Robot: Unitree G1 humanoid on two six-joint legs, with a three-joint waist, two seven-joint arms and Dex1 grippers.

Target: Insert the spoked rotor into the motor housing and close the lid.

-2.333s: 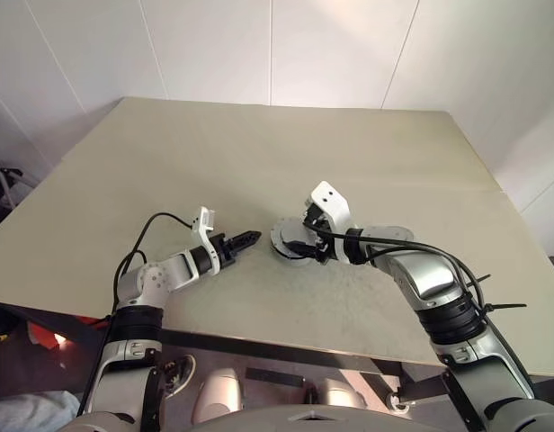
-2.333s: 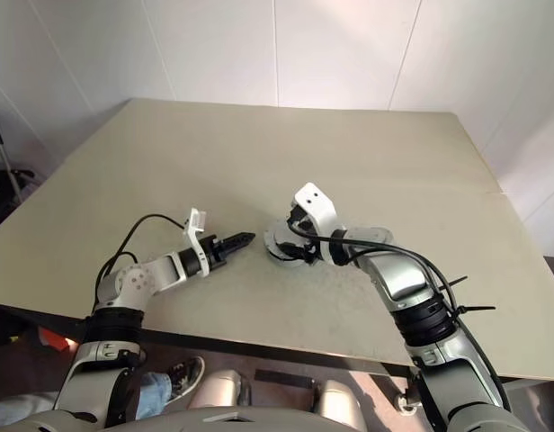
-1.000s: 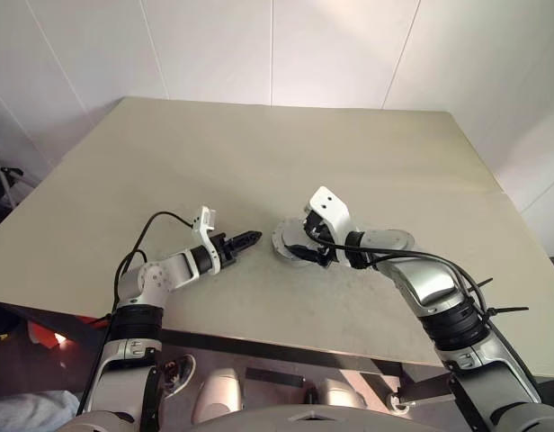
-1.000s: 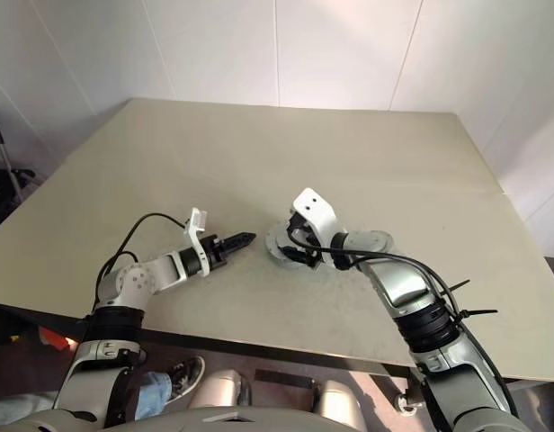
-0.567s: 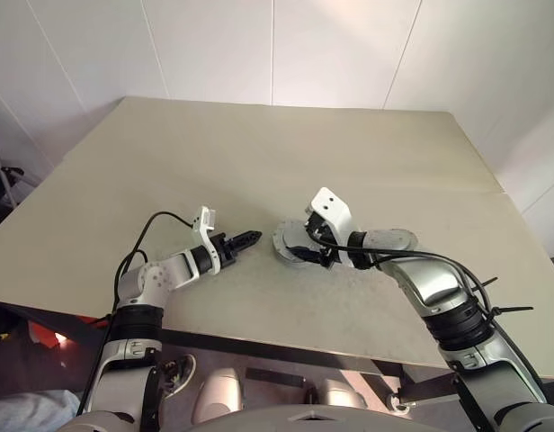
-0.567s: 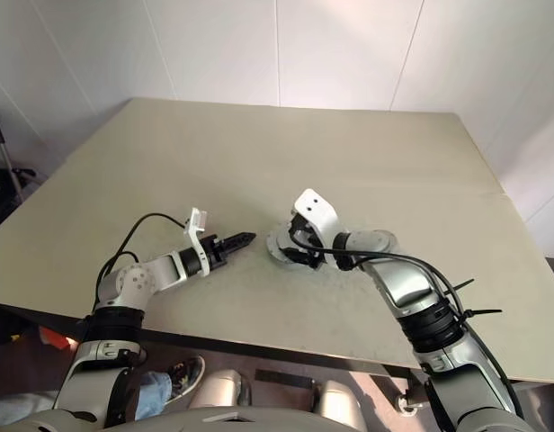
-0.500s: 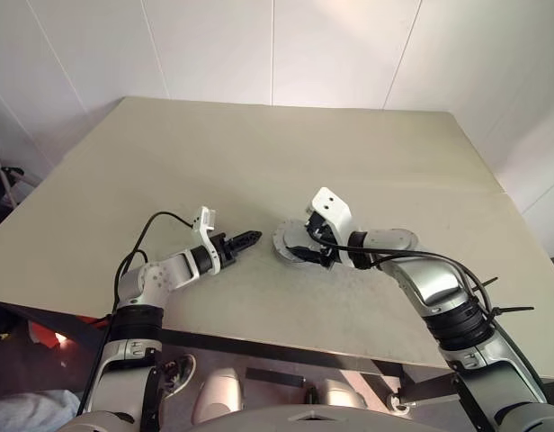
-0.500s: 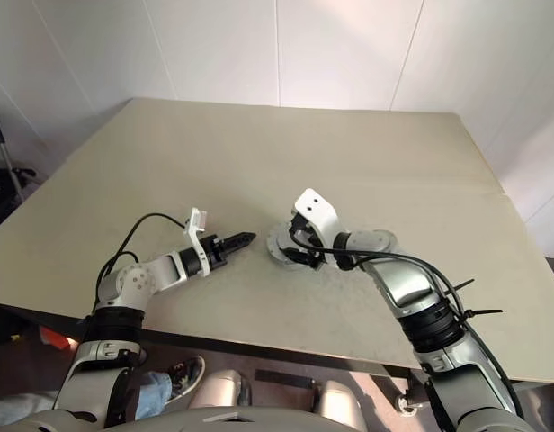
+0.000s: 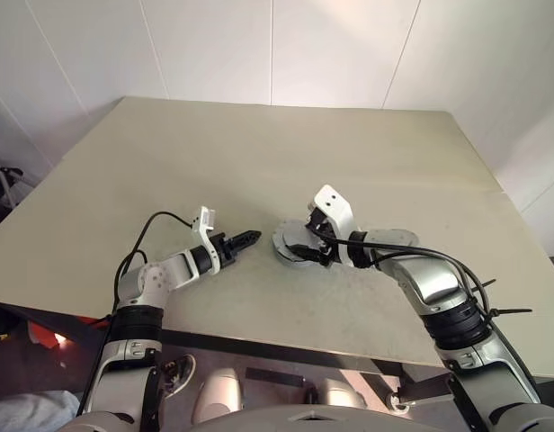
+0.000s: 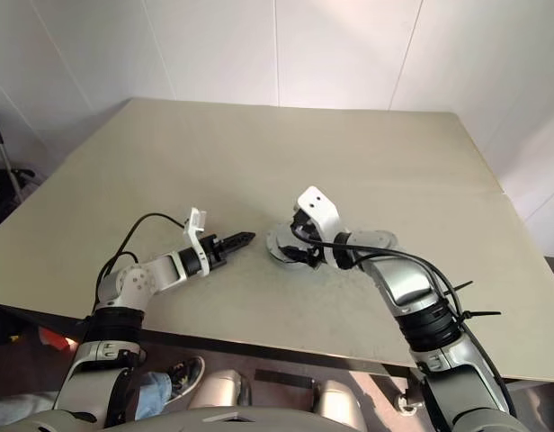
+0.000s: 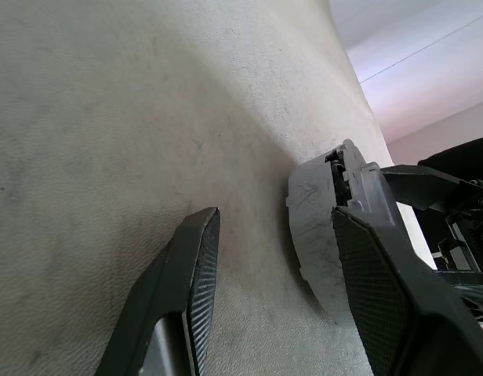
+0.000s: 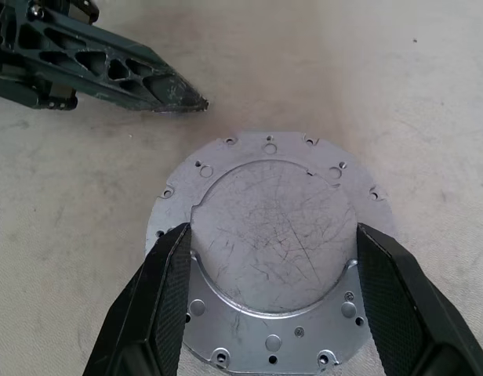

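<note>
Motor housing (image 12: 269,262) mid-table, round scratched grey metal, flanged rim with small holes, right gripper (image 12: 266,313) spread astride it, left gripper (image 9: 245,240) beside its rim, empty, jaws apart, beige matte table (image 9: 259,153) bare towards far edges

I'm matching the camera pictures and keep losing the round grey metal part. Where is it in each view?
Left eye view: round grey metal part just below centre, on the table.
Right eye view: near centre, a little left.
Left wrist view: right of centre, seen edge-on.
Right wrist view: centre, its scratched flat face to the camera.
Shared landmark: the left gripper, whose black tips point at the part from close by.
</note>
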